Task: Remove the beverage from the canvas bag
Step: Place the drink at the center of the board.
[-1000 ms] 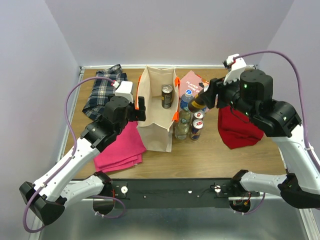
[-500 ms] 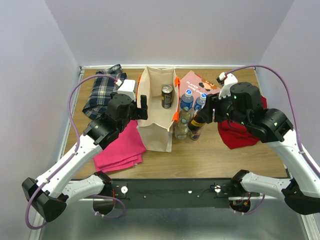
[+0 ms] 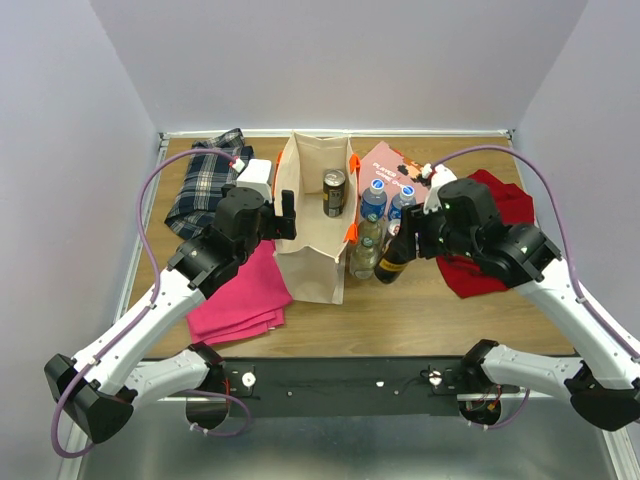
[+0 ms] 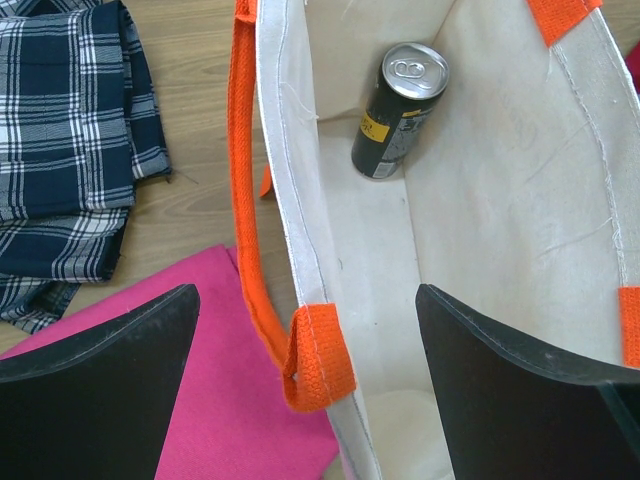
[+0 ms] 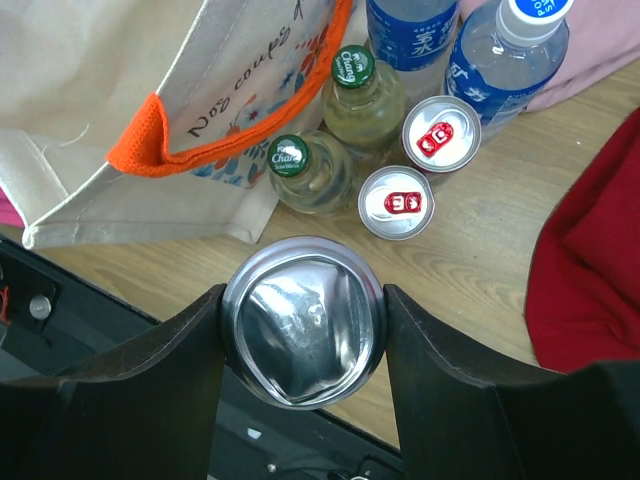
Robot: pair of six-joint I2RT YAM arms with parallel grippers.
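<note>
The beige canvas bag with orange handles stands open mid-table. A dark can stands inside it at the far end and also shows in the left wrist view. My left gripper is open, its jaws astride the bag's left wall and the orange handle loop. My right gripper is shut on a dark can with a yellow label, well above the table beside the bag's right side. In the right wrist view its silver end sits between the fingers.
Right of the bag stand two green-capped bottles, two red-tabbed cans and two blue water bottles. A red cloth lies right, a pink cloth and a plaid cloth left, and a pink shirt behind.
My right gripper has come down and toward the near side with the dark can, from above the drinks to a lower place still well above the table. My left gripper shifted slightly at the bag's wall.
</note>
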